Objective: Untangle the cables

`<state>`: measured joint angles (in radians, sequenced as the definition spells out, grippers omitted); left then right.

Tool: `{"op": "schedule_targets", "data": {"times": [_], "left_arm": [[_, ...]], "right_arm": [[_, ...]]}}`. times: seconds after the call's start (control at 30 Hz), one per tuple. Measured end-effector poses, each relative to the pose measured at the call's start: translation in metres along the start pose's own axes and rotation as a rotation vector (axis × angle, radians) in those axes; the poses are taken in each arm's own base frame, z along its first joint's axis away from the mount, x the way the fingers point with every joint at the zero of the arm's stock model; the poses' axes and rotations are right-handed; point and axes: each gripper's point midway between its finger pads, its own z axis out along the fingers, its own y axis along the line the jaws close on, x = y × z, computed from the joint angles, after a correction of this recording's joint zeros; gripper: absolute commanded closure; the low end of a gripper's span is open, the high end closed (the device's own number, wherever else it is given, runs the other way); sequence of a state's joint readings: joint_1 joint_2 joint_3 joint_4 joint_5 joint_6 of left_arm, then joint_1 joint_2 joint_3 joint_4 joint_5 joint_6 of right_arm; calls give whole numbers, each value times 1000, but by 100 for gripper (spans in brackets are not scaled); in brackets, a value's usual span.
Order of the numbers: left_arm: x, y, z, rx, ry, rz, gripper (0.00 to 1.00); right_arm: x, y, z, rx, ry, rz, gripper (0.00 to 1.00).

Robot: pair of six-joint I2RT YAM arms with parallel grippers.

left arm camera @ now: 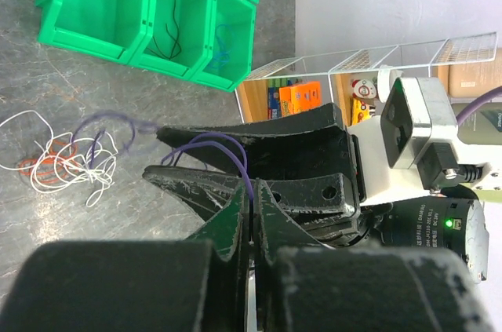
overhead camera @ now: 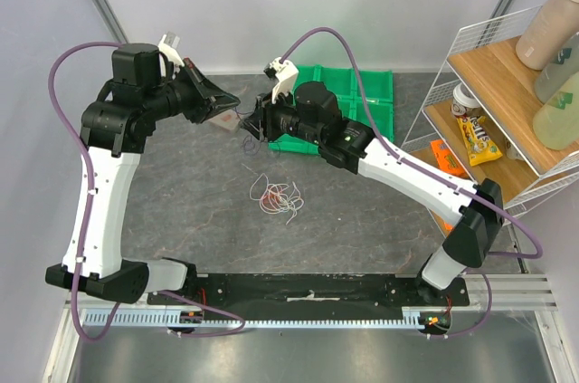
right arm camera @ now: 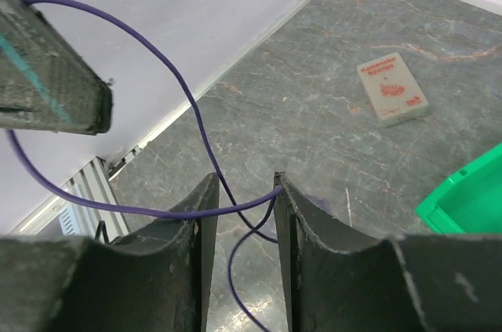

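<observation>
A small tangle of white and red-orange cables (overhead camera: 276, 195) lies on the grey table; it also shows in the left wrist view (left arm camera: 67, 161). A thin purple wire (right arm camera: 169, 65) hangs in the air between the two grippers, apart from the tangle. My left gripper (left arm camera: 252, 189) is shut on this purple wire (left arm camera: 235, 151) above the table at the back (overhead camera: 233, 117). My right gripper (right arm camera: 241, 183) faces it, tip to tip (overhead camera: 251, 126). Its jaws are open, and the wire lies across the gap, touching the right fingertip (right arm camera: 280, 184).
A green compartment bin (overhead camera: 348, 98) stands behind the right gripper, holding a black cable (left arm camera: 169, 22) and a blue cable (left arm camera: 223, 43). A small pinkish card box (right arm camera: 392, 89) lies under the grippers. A wire shelf (overhead camera: 507, 102) with snacks and bottles stands on the right.
</observation>
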<state>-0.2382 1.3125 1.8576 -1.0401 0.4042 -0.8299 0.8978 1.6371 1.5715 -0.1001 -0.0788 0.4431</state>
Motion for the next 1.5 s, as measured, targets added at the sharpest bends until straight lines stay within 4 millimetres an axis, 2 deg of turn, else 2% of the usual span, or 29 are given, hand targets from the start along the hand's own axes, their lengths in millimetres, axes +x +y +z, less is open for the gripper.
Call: {"op": "schedule_targets", "data": {"times": [0.03, 0.1, 0.13, 0.2, 0.23, 0.27, 0.33, 0.43, 0.5, 0.6, 0.73, 0.87, 1.0, 1.1, 1.17, 1.27, 1.4, 1.5], "left_arm": [[0, 0, 0, 1, 0, 0, 98], [1, 1, 1, 5, 4, -2, 98], [1, 1, 2, 6, 7, -3, 98], [1, 2, 3, 11, 9, -3, 71], [1, 2, 4, 11, 10, -2, 48], [1, 3, 4, 8, 7, 5, 34], [-2, 7, 3, -7, -12, 31, 23], [-8, 20, -3, -67, -73, 75, 23], [-7, 35, -10, -124, -111, 104, 23], [2, 63, -20, -207, -145, 136, 27], [21, 95, -29, -278, -145, 170, 31], [37, 114, -25, -301, -100, 181, 32], [48, 122, -17, -305, -48, 178, 32], [51, 122, -16, -294, -30, 189, 32], [51, 121, -16, -288, -28, 197, 31], [53, 122, -13, -280, -15, 197, 28], [63, 130, 0, -273, 40, 181, 24], [78, 144, 12, -274, 104, 167, 28]], "right_arm": [[1, 2, 1, -13, 2, 9, 72], [0, 8, 3, -42, -4, 23, 97], [-1, 10, 4, -54, -7, 24, 100], [0, 15, 7, -83, -10, 47, 100], [1, 17, 10, -94, -9, 59, 100], [2, 17, 12, -101, -5, 69, 100], [6, 12, 16, -100, 3, 91, 100], [8, -6, 21, -59, 6, 122, 100], [5, -27, 24, -7, -7, 142, 100], [6, -66, 32, 94, -26, 167, 100], [17, -120, 47, 244, -37, 178, 100], [41, -169, 62, 361, -14, 179, 100], [64, -211, 77, 441, 9, 175, 99], [86, -247, 85, 509, 41, 184, 86], [101, -267, 89, 548, 90, 181, 73], [113, -286, 98, 592, 159, 165, 57], [127, -285, 91, 617, 256, 156, 37], [136, -280, 80, 625, 308, 159, 32]]}}
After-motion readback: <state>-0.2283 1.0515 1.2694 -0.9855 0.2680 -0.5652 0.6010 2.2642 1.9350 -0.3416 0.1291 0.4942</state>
